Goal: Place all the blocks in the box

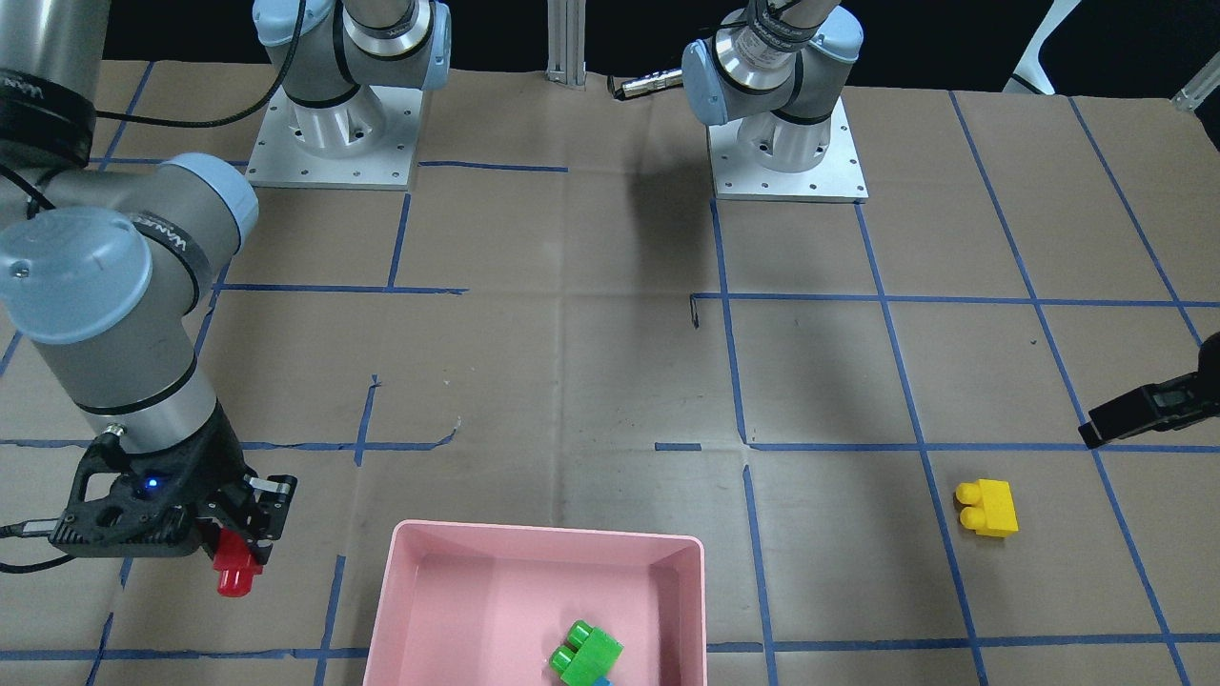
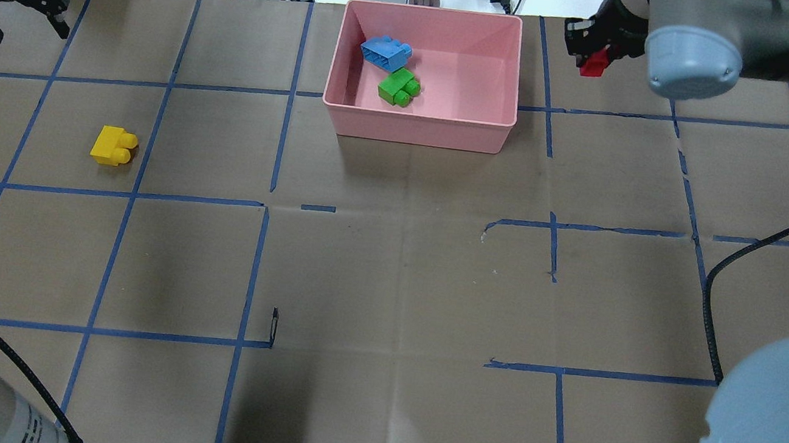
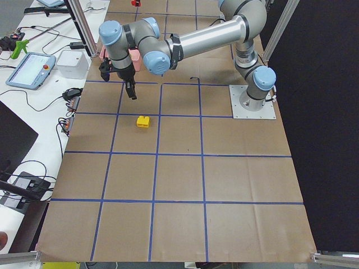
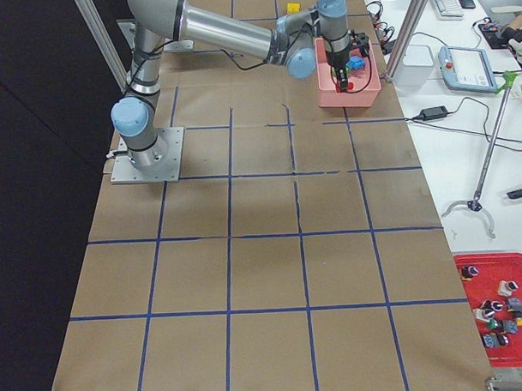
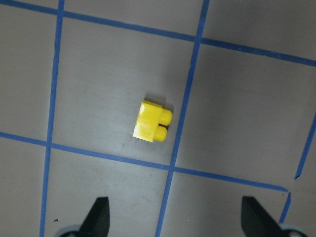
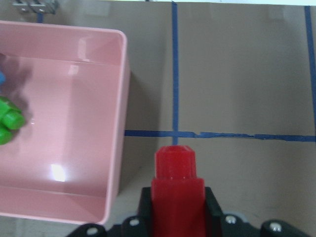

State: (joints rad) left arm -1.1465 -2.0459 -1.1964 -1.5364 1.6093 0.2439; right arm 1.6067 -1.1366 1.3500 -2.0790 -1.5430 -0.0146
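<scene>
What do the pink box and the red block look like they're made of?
The pink box: probably smooth, glossy plastic; bright glare spots show on its floor. The red block: likely moulded plastic; uniform colour, rounded stud, soft highlights.

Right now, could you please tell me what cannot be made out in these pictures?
The blue block: front-facing view, nearly all cut off by the bottom edge.
The left claw: left wrist view, only fingertips show above the bottom edge.
The red block: left side view, tiny, clipped by the top edge.

Overhead opposite front-facing, box (image 2: 416, 129) shared, wrists close
</scene>
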